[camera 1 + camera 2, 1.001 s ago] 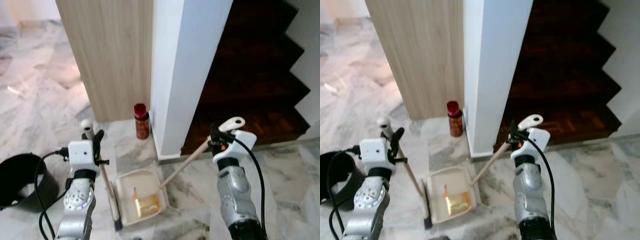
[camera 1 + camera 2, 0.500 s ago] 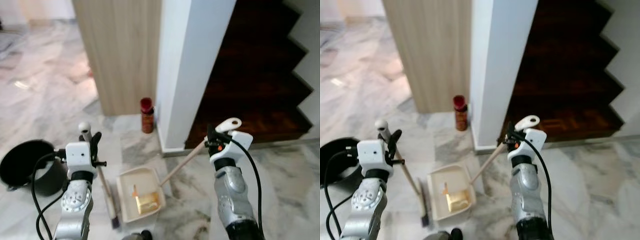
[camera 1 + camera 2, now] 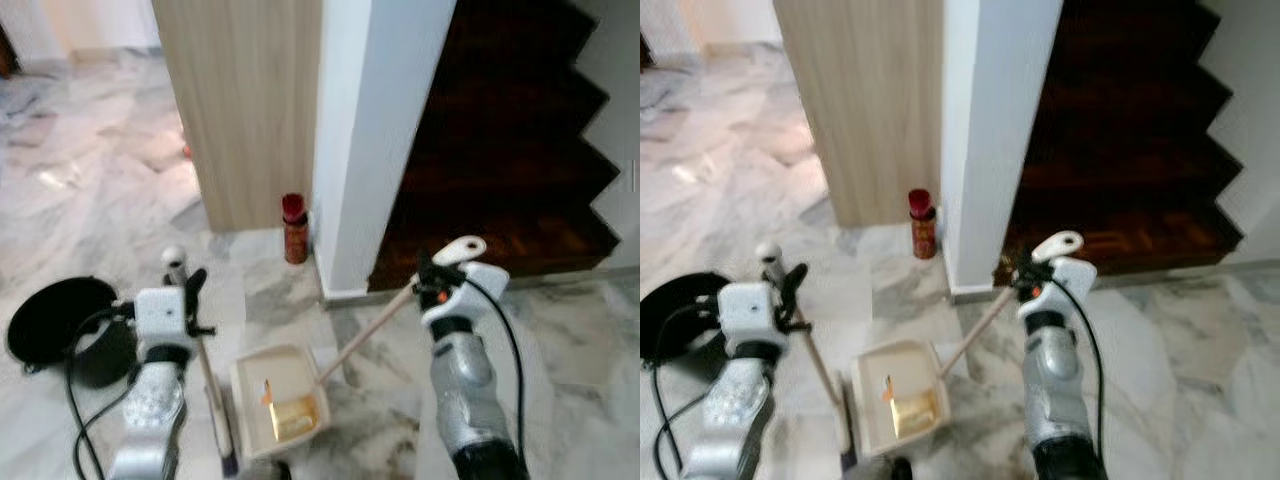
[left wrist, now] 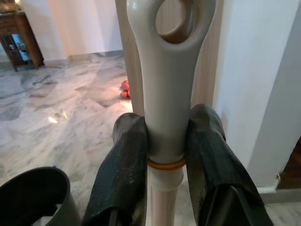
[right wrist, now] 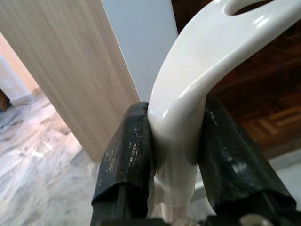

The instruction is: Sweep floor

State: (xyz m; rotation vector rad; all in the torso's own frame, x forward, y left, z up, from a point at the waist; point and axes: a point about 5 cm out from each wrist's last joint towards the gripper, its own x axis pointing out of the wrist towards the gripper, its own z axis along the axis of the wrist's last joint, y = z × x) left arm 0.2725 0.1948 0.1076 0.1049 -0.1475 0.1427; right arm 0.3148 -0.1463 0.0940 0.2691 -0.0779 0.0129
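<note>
My left gripper [image 3: 187, 287] is shut on the grey top of the broom handle [image 4: 165, 89]. The broom [image 3: 208, 380] stands upright with its bristle head low on the marble floor. My right gripper [image 3: 425, 275] is shut on the white loop handle [image 5: 197, 70] of the dustpan. Its long handle [image 3: 365, 335] slopes down to the cream dustpan tray [image 3: 278, 400], which rests on the floor between my arms. Yellowish debris [image 3: 292, 417] lies inside the tray.
A black bin [image 3: 55, 325] stands on the floor at my left. A red spray can [image 3: 294, 228] sits by the white pillar [image 3: 375, 130] and the wood panel [image 3: 250, 100]. Dark wooden stairs [image 3: 500, 150] rise at the right.
The camera view has shifted slightly, and the bin shows more fully at the left. Both grippers still hold their handles, and the dustpan sits a little lower in the picture.
</note>
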